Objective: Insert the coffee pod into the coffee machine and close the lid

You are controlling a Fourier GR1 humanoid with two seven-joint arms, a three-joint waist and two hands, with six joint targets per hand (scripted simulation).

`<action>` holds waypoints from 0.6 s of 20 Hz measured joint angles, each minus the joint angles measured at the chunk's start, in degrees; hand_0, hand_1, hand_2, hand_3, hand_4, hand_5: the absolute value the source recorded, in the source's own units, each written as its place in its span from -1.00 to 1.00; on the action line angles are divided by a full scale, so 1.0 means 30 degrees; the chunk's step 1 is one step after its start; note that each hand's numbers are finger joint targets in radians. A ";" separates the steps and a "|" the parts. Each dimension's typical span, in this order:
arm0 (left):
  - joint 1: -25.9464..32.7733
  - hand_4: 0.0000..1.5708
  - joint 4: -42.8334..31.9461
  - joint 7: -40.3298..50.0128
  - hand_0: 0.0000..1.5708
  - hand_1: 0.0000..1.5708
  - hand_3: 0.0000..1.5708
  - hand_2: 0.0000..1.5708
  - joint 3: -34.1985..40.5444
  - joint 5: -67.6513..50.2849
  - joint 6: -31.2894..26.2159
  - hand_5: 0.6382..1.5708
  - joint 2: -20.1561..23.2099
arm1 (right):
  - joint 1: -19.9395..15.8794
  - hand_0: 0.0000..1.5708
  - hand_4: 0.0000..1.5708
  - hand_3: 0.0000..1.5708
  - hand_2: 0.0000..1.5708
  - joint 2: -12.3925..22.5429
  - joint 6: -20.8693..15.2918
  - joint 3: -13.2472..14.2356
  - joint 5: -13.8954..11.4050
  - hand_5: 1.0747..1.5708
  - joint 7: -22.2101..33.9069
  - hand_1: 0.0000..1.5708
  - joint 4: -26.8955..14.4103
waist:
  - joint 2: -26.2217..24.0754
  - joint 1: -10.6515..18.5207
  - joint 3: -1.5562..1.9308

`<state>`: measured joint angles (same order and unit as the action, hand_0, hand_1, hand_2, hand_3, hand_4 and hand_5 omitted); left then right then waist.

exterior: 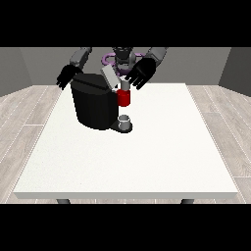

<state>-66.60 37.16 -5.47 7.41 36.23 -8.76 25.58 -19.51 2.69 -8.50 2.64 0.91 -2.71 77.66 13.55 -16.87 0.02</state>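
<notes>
Fingers on the hand at the view's right (141,72) look spread & fairly straight, hanging just above/behind the brew head, holding the small grey coffee pod at the fingertips. Hand at the view's left (68,76) sits behind the machine's back corner, fingers also look relaxed and pointing down, holding nothing.

Coffee machine (95,102) is at the far-left part of the white table (147,157), black body, w/ its lid (110,77) tipped up and open. Red brew section (124,98) sticks out toward view right; above it I see a small grey cylinder, which I take for the coffee pod (125,85), held by the view-right hand, most of it showing above the slot. Can't tell how deep its lower end is seated, if at all. Small grey cup (125,120) sits on the drip base below.

My read: pod not fully in yet, lid not yet shut, so getting the pod all the way in and then closing are the steps left.

Risks from here:
- If pod is proud or tilted, pushing the lid down could jam on it or knock it off toward the cup.
- Spread fingers hold the pod; a sweep toward the lid could clip it.
- Pressing the lid off-centre might shove the whole machine, since the other hand isn't plainly bracing it.
- Lid edge is thin, so fingers could slide off it.
</notes>
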 measured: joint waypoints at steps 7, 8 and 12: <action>-0.0154 -0.37 -0.0053 -0.0293 0.51 0.51 0.52 0.61 -0.0133 0.0225 0.0229 1.00 -0.0388 | -0.0314 -1.00 -0.36 -1.00 -1.00 -0.0062 -0.0121 0.0335 0.0304 1.00 -0.0005 -1.00 -0.0022 | 0.0346 0.0166 -0.0003; -0.0124 -0.36 -0.0103 -0.0393 0.53 0.53 0.53 0.62 -0.0127 0.0226 0.0114 1.00 -0.0317 | -0.0206 -1.00 -0.35 -1.00 -1.00 -0.0064 -0.0125 0.0344 0.0307 1.00 -0.0079 -1.00 0.0002 | 0.0307 0.0171 -0.0002; -0.0025 -0.34 -0.0222 -0.0606 0.51 0.51 0.53 0.62 -0.0174 0.0378 0.0169 1.00 -0.0328 | 0.0021 -1.00 -0.35 -1.00 -1.00 -0.0015 0.0052 0.0415 0.0461 1.00 -0.0376 -1.00 0.0073 | 0.0382 0.0095 0.0002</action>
<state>-66.67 36.50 -7.28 6.88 37.36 -8.25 24.59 -19.44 2.64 -8.34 3.89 2.29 -3.84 77.88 14.69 -16.59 0.02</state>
